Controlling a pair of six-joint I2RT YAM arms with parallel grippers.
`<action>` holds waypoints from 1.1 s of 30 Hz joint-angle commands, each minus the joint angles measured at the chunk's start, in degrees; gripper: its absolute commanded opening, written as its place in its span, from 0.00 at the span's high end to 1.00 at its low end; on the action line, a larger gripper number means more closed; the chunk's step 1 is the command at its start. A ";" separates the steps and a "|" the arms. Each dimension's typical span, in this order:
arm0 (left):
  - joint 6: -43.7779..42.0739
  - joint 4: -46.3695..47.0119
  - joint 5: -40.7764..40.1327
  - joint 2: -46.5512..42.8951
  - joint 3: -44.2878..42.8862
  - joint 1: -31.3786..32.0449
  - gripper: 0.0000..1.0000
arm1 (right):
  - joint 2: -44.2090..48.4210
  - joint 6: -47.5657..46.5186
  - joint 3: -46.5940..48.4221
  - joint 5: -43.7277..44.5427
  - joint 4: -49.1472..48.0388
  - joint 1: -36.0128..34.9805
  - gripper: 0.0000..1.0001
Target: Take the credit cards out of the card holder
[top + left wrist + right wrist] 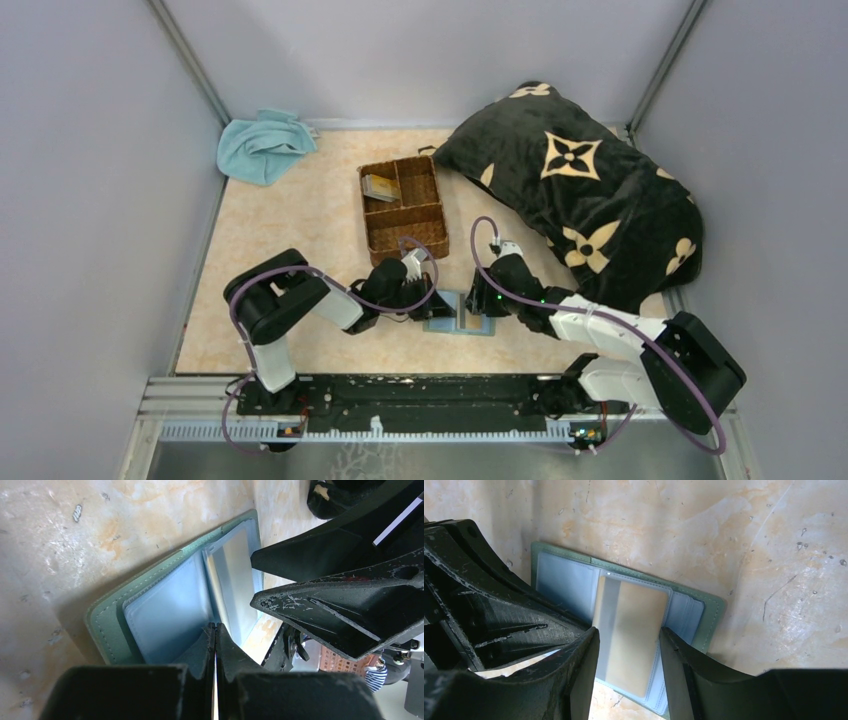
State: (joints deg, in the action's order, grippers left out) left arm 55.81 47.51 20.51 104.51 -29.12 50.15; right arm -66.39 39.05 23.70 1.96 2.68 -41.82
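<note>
The small grey-green bifold card holder (460, 313) lies open at lower centre of the overhead view. The left gripper (215, 630), fingers pressed together, pins its pale blue pocket. The right gripper (629, 645), fingers half-spread, straddles 1 tan-gold plastic card (631, 635) – whether they pinch it I cannot tell. Next, probably: slide the card out. Mottled beige tabletop (290, 220), grey walls (90, 180) – enclosed.

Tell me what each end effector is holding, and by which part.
Left end effector: shut, holding nothing, tips at the card holder. Right end effector: jaws either side of the tan card, at its long edges; a firm grip cannot be told.
</note>
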 commanded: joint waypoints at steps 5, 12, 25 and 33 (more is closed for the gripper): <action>-0.84 -1.98 0.32 1.86 -0.94 0.69 0.98 | -1.65 1.20 -2.55 -9.62 -6.15 0.16 0.52; -0.89 -2.37 -0.01 1.32 -0.25 0.68 0.98 | -0.26 1.73 -2.33 -12.69 -8.00 0.16 0.52; -0.53 -1.39 0.51 2.11 -0.42 0.69 0.98 | 3.63 1.94 -1.46 -15.38 -6.93 0.16 0.53; -0.11 -0.53 0.97 2.70 -0.40 0.81 0.98 | 5.29 1.78 -0.99 -15.23 -5.55 0.08 0.53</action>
State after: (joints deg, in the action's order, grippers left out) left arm 55.99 47.77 22.52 105.23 -29.19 50.22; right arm -62.61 39.55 22.00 -7.33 -1.02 -40.95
